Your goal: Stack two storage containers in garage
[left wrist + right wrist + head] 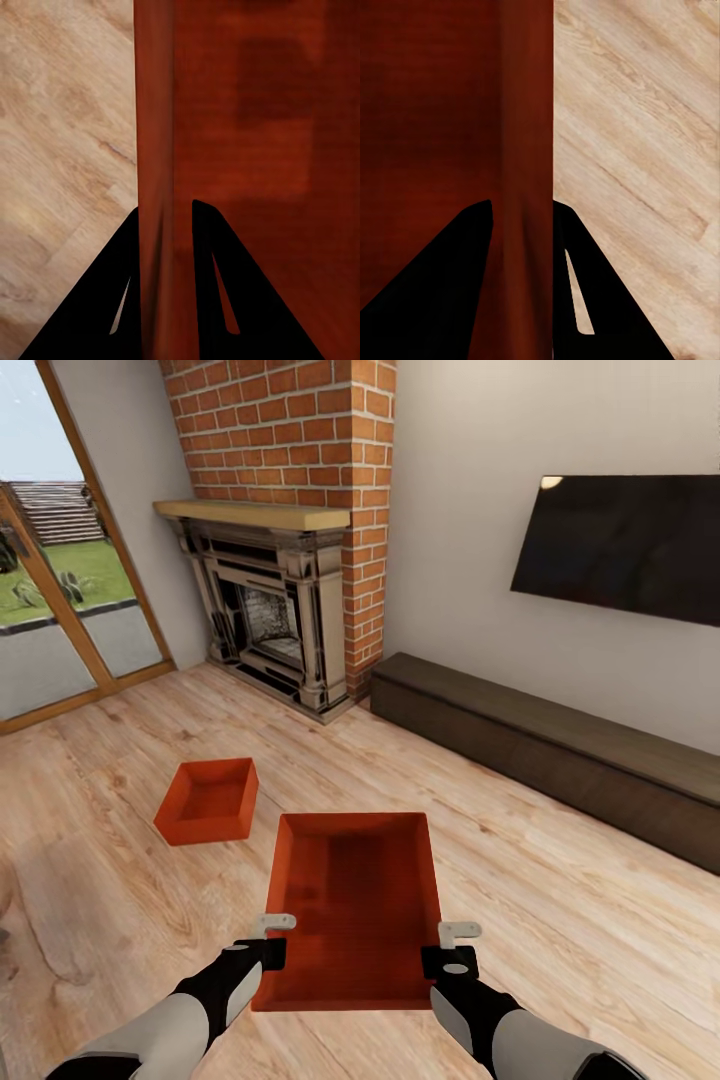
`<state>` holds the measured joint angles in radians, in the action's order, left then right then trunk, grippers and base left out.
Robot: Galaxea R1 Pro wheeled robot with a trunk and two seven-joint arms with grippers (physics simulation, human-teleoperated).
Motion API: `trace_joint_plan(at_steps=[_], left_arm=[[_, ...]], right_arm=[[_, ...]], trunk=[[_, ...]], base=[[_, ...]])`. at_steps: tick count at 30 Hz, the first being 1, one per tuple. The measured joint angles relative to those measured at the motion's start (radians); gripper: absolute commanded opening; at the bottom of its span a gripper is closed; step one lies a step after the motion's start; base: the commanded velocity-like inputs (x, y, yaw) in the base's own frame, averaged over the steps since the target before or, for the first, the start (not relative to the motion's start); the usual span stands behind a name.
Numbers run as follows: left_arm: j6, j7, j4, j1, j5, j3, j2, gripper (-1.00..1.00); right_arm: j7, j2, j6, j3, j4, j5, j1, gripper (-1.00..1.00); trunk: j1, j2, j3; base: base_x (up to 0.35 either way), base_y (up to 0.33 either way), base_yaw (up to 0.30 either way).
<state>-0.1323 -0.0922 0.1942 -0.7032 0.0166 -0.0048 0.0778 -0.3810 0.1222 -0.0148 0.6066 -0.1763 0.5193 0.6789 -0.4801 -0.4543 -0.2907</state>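
Both grippers [277, 926] [455, 934] clamp near container [355, 905] walls, empty; second container [208, 800] empty.

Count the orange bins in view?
2. Near bin is gripped by its side walls between the left gripper and right gripper; far bin sits on the wood floor toward the fireplace.

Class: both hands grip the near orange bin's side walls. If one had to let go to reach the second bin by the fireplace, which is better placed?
Left, probably. The smaller-looking bin lies forward-left of the held bin, on the left hand side; the right hand would cross over.
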Motion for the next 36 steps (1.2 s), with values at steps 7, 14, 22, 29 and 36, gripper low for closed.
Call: trace_joint_plan(at_steps=[7,14,22,29,36], left_arm=[[0.000,0.000,0.000,0.000,0.000,0.000,0.000,-1.00],[0.000,0.000,0.000,0.000,0.000,0.000,0.000,-1.00],[0.000,0.000,0.000,0.000,0.000,0.000,0.000,-1.00],[0.000,0.000,0.000,0.000,0.000,0.000,0.000,-1.00],[0.000,0.000,0.000,0.000,0.000,0.000,0.000,-1.00]], right_arm=[[0.000,0.000,0.000,0.000,0.000,0.000,0.000,-1.00],[0.000,0.000,0.000,0.000,0.000,0.000,0.000,-1.00],[0.000,0.000,0.000,0.001,0.000,0.001,0.000,-1.00],[0.000,0.000,0.000,0.000,0.000,0.000,0.000,-1.00],[0.000,0.000,0.000,0.001,0.000,0.000,0.000,-1.00]], trunk=[[0.000,0.000,0.011],[0.000,0.000,0.022],[0.000,0.000,0.034],[0.000,0.000,0.045],[0.000,0.000,0.056]], base=[[0.000,0.000,0.000],[0.000,0.000,0.000],[0.000,0.000,0.000],[0.000,0.000,0.000],[0.000,0.000,0.000]])
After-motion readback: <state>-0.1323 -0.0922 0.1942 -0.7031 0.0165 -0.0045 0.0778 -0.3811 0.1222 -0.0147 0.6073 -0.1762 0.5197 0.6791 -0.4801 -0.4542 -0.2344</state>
